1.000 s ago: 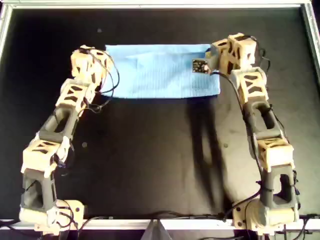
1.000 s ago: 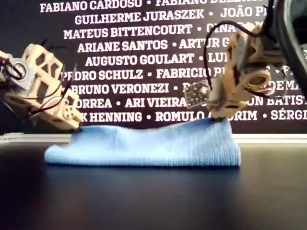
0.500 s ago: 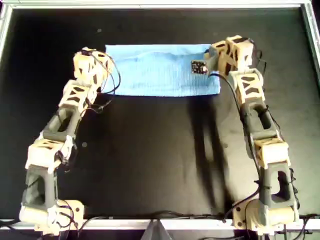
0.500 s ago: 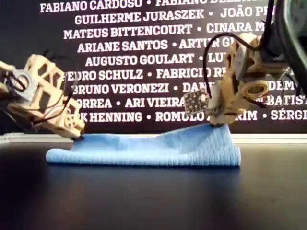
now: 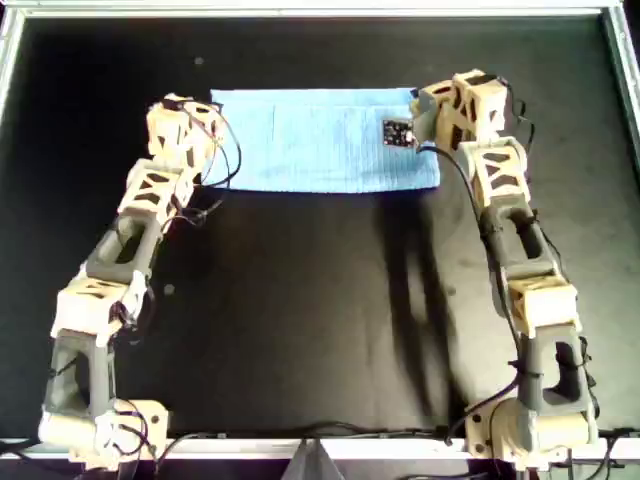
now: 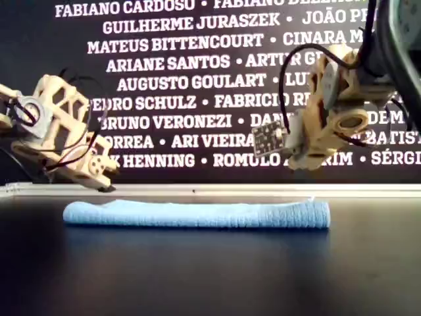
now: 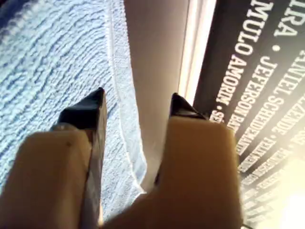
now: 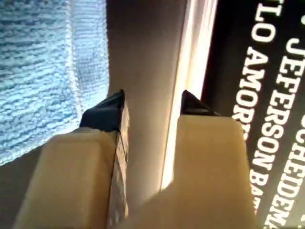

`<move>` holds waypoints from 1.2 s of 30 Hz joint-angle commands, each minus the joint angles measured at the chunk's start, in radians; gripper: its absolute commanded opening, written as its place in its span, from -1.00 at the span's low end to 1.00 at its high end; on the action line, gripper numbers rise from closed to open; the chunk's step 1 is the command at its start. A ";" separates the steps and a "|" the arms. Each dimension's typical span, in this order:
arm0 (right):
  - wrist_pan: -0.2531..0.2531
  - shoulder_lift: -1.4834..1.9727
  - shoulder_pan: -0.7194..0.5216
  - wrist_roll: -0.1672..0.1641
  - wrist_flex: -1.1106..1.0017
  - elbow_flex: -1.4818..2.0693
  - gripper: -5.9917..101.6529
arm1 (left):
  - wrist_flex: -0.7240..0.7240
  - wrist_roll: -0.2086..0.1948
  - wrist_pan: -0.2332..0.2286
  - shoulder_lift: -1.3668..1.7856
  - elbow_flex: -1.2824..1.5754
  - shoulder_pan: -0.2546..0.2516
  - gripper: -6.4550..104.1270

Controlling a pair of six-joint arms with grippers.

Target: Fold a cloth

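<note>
Both claws gape empty over the cloth; wall reads "AUGUSTO GOULART".

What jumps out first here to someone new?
The sky-blue cloth stands out, lying flat as a long folded strip at the far end of the black table. A tan arm ends at each short end of the cloth, both lifted clear of it, and white names fill the wall behind.

My first gripper and second gripper (fingers apart)
</note>
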 commanded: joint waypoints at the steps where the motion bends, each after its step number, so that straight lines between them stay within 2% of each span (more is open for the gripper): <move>1: 0.003 0.150 -0.008 0.008 0.006 -0.061 -0.03 | 0.029 -0.003 -0.005 0.218 0.020 0.023 -0.02; 3: 0.005 0.261 -0.025 0.011 0.089 -0.060 -0.02 | 0.101 0.009 -0.005 0.405 0.124 0.023 -0.02; 5: 0.005 0.400 -0.037 0.018 0.206 -0.061 -0.02 | 0.198 -0.003 -0.005 0.646 0.258 0.023 -0.02; 10: 0.005 0.703 -0.055 0.092 0.495 -0.061 -0.02 | 0.345 -0.006 -0.005 1.195 0.591 0.021 -0.02; 12: 0.005 0.796 -0.051 0.104 0.594 -0.064 0.00 | 0.360 -0.006 -0.006 1.370 0.726 0.021 -0.02; 15: 0.005 0.914 -0.054 0.104 0.703 -0.063 0.08 | 0.360 -0.008 -0.006 1.601 0.950 0.021 -0.02; 18: 0.005 1.025 -0.060 0.089 0.811 -0.063 0.18 | 0.360 -0.014 -0.006 1.815 1.160 0.021 -0.02; 22: 0.005 1.186 -0.060 0.084 0.907 -0.063 0.24 | 0.365 -0.026 -0.006 2.079 1.344 0.021 -0.02; 26: 0.005 1.310 -0.086 0.084 0.930 -0.060 0.24 | 0.377 -0.028 -0.006 2.237 1.411 0.021 -0.02; 31: 0.005 1.453 -0.141 0.089 0.933 -0.057 0.24 | 0.465 -0.028 -0.006 2.255 1.414 0.021 -0.02; 32: 0.005 1.486 -0.153 0.098 0.933 -0.046 0.24 | 0.474 -0.028 -0.006 2.255 1.414 0.021 -0.02; 36: 0.003 1.660 -0.212 0.106 0.933 0.146 0.22 | 0.477 -0.028 -0.005 2.255 1.416 0.021 -0.02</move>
